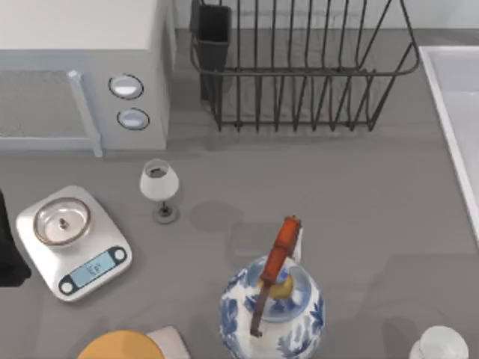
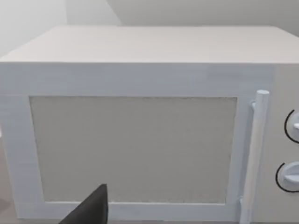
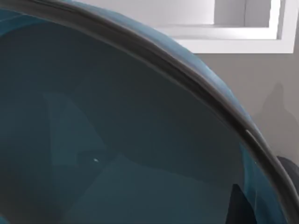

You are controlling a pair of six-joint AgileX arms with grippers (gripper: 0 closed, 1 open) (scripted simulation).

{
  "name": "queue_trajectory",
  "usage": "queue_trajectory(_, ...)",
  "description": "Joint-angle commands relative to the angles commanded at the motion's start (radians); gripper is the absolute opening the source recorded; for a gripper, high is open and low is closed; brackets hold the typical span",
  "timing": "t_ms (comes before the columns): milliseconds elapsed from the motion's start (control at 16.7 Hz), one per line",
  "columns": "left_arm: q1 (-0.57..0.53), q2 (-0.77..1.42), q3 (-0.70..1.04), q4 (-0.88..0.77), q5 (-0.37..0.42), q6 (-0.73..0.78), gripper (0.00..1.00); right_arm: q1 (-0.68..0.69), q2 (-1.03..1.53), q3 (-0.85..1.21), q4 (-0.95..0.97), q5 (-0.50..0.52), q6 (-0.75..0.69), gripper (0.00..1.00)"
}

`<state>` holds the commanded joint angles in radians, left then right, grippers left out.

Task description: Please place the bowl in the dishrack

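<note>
1. The round, dark teal-blue bowl with its smooth curved rim sits hard up against my right wrist camera, its hollow facing the lens. A white raised-rim tray lies beyond it on the grey desk.
2. A dark sliver that looks like part of my right end effector lies against the bowl's inner wall. I cannot tell whether it is clenched on the bowl or released.
3. The large black wire dishrack, with upright rods and a dark rectangular utensil cup, stands at the far edge of the desk, centre to right. It sits beside the white microwave.
4. The rack carries no bowl, so I judge the placing not yet done.
5. My right arm is the nearer one. The bowl is at its wrist, and the rack lies on its side of the desk.
6. The coming move turns on carrying the bowl over the rack's thin rim and down between the rods.
7. My left arm is parked at the desk's left edge beside the white kitchen scale, its wrist camera facing the microwave door. I cannot tell the state of its end effector.
</note>
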<state>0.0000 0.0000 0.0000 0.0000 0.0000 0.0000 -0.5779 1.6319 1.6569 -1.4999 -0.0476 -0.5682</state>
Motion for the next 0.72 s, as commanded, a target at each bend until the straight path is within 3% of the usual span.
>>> queue_trajectory(360, 0.0, 0.0, 0.0, 0.0, 0.0, 0.0, 1.0, 0.267, -0.014, -0.005, 0.247, 0.203, 0.107, 0.0)
queue_trajectory(720, 0.0, 0.0, 0.0, 0.0, 0.0, 0.0, 1.0, 0.778, -0.044, -0.067, 0.684, 0.543, 0.291, 0.0)
